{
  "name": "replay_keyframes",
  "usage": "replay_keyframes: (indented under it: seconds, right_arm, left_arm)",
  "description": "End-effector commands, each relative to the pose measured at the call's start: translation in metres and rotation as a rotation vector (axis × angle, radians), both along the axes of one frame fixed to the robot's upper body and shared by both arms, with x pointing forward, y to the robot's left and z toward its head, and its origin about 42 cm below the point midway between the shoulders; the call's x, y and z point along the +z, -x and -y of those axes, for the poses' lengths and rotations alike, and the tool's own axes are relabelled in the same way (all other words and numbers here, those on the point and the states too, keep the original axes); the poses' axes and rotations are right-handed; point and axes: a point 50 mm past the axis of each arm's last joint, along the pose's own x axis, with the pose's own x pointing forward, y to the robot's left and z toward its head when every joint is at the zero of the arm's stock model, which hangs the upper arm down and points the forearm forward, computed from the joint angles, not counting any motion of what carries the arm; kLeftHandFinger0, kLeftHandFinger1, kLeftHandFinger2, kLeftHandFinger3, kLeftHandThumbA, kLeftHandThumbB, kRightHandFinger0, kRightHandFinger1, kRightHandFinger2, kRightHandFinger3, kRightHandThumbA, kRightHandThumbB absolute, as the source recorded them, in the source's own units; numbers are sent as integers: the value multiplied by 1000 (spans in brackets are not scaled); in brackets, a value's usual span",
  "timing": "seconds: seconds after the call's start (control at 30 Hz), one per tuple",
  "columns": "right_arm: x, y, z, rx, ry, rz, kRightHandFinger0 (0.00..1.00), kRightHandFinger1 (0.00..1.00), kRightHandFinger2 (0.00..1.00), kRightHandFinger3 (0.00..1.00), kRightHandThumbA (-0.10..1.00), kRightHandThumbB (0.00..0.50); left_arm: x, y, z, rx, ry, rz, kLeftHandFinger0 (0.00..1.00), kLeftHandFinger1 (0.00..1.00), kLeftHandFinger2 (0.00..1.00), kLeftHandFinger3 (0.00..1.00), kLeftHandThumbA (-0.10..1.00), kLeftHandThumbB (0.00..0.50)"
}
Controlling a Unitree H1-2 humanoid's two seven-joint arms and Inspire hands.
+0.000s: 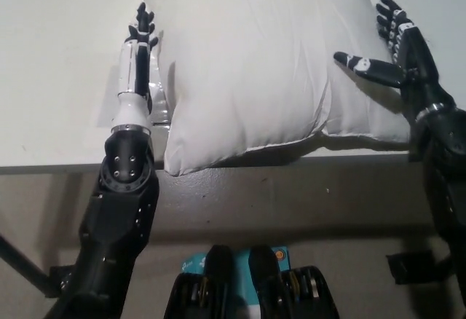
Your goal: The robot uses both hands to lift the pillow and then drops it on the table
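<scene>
A large white pillow [255, 64] lies on the white table [58, 79], its near edge hanging slightly over the table's front edge. My left hand [137, 46] is open, held edge-on beside the pillow's left side with a narrow gap to it. My black right hand [393, 46] is open with fingers spread, over the pillow's right part, thumb pointing inward. Neither hand holds the pillow. The pillow's far edge runs out of the picture at the top.
The table's front edge [73, 166] runs across the middle of the picture, with grey floor below it. A faint grey rectangular mark [116, 100] lies on the table next to my left forearm.
</scene>
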Motion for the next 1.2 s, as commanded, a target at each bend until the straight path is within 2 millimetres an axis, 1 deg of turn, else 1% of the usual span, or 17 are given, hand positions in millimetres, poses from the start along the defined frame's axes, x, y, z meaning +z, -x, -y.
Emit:
replay_keyframes:
  seconds: [0.0, 0.07, 0.1, 0.17, 0.2, 0.23, 0.3, 0.47, 0.53, 0.63, 0.73, 0.77, 0.87, 0.9, 1.0, 1.1, 1.17]
  right_arm:
    - [97, 82, 43, -57, 283, 446, 1000, 1000, 1000, 1000, 1000, 276]
    - [94, 119, 65, -90, 326, 495, 1000, 1000, 1000, 1000, 1000, 315]
    - [92, 125, 68, -91, 333, 501, 1000, 1000, 1000, 1000, 1000, 344]
    - [85, 145, 77, -80, 344, 510, 1000, 1000, 1000, 1000, 1000, 315]
    - [77, 167, 83, -78, 357, 505, 1000, 1000, 1000, 1000, 1000, 330]
    - [73, 174, 85, -78, 361, 500, 1000, 1000, 1000, 1000, 1000, 337]
    - [47, 208, 91, -82, 366, 460, 1000, 1000, 1000, 1000, 1000, 360]
    - [-12, 257, 97, -85, 393, 347, 1000, 1000, 1000, 1000, 1000, 294]
    - [-50, 275, 97, -87, 390, 246, 1000, 1000, 1000, 1000, 1000, 311]
    - [-68, 283, 96, -88, 372, 197, 1000, 1000, 1000, 1000, 1000, 304]
    - [-133, 294, 91, -66, 276, 36, 1000, 1000, 1000, 1000, 1000, 296]
    - [-148, 297, 90, -61, 267, -3, 1000, 1000, 1000, 1000, 1000, 275]
    - [-200, 310, 81, -56, 237, -134, 1000, 1000, 1000, 1000, 1000, 257]
    - [-211, 319, 80, -50, 212, -164, 1000, 1000, 1000, 1000, 1000, 217]
    - [-232, 337, 81, -84, 207, -244, 1000, 1000, 1000, 1000, 1000, 207]
    - [-248, 344, 84, -89, 244, -307, 1000, 1000, 1000, 1000, 1000, 150]
    - [-250, 338, 85, -91, 221, -308, 1000, 1000, 1000, 1000, 1000, 148]
  left_arm:
    - [98, 48, 5, -84, -107, 303, 1000, 1000, 1000, 1000, 1000, 226]
    - [113, 79, -6, -89, -99, 346, 1000, 1000, 1000, 1000, 1000, 267]
    - [113, 85, -9, -90, -98, 347, 1000, 1000, 1000, 1000, 1000, 282]
    - [108, 104, -18, -94, -115, 352, 1000, 1000, 1000, 1000, 1000, 268]
    - [97, 124, -28, -99, -122, 335, 1000, 1000, 1000, 1000, 1000, 252]
    - [92, 131, -30, -96, -120, 328, 1000, 1000, 1000, 1000, 1000, 234]
    - [58, 164, -43, -78, -128, 308, 1000, 1000, 1000, 1000, 1000, 232]
    - [4, 213, -54, -64, -142, 221, 1000, 1000, 1000, 1000, 1000, 211]
    - [-23, 235, -56, -53, -162, 159, 1000, 1000, 1000, 1000, 1000, 219]
    - [-36, 246, -57, -46, -175, 131, 1000, 1000, 1000, 1000, 1000, 209]
    - [-94, 273, -66, -60, -149, 6, 1000, 1000, 1000, 1000, 1000, 266]
    - [-106, 276, -67, -61, -133, -17, 1000, 1000, 1000, 1000, 1000, 241]
    - [-152, 292, -68, -39, -96, -110, 1000, 1000, 1000, 1000, 1000, 240]
    - [-161, 298, -65, -43, -88, -142, 1000, 1000, 1000, 1000, 1000, 233]
    - [-185, 304, -57, -36, -65, -228, 1000, 1000, 1000, 1000, 1000, 157]
    - [-199, 311, -53, 0, -15, -278, 1000, 1000, 1000, 1000, 1000, 140]
    - [-203, 307, -53, 8, -11, -290, 1000, 1000, 1000, 1000, 1000, 149]
